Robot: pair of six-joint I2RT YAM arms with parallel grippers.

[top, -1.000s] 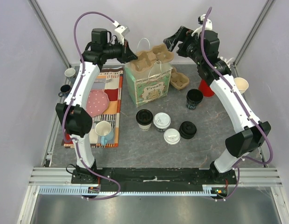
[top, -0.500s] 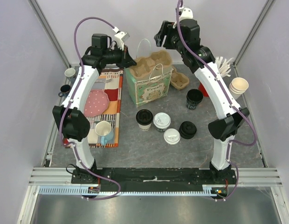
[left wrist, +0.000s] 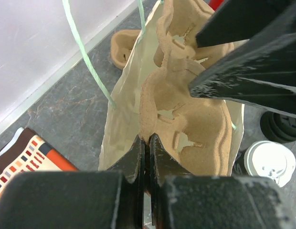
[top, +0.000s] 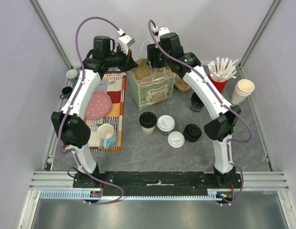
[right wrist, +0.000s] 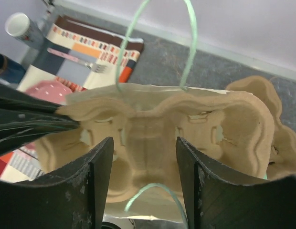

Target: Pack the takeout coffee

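Observation:
One takeout coffee with a white lid stands on the table in front of a paper bag (top: pixel 153 90). It also shows in the left wrist view (left wrist: pixel 269 162). A brown pulp cup carrier (top: pixel 147 71) sits in the bag's mouth. My left gripper (left wrist: pixel 147 143) is shut on the carrier's left edge (left wrist: pixel 186 114). My right gripper (right wrist: pixel 144 157) is open and empty just above the carrier's middle (right wrist: pixel 186 129). My right gripper shows above the bag in the top view (top: pixel 155 55). My left gripper shows at the bag's left there (top: pixel 132 64).
A black-lidded cup (top: pixel 148 119), a loose black lid (top: pixel 192 132) and a lidless black cup (top: pixel 198 101) stand near the coffee. A second carrier (top: pixel 184 85) lies to the right of the bag. Red cup of stirrers (top: pixel 219 78), stacked cups (top: pixel 243 90), placemat (top: pixel 112 95) with plate and mug.
My right arm has swung left from the back right to over the bag and carrier. My left gripper has stayed shut on the carrier's edge.

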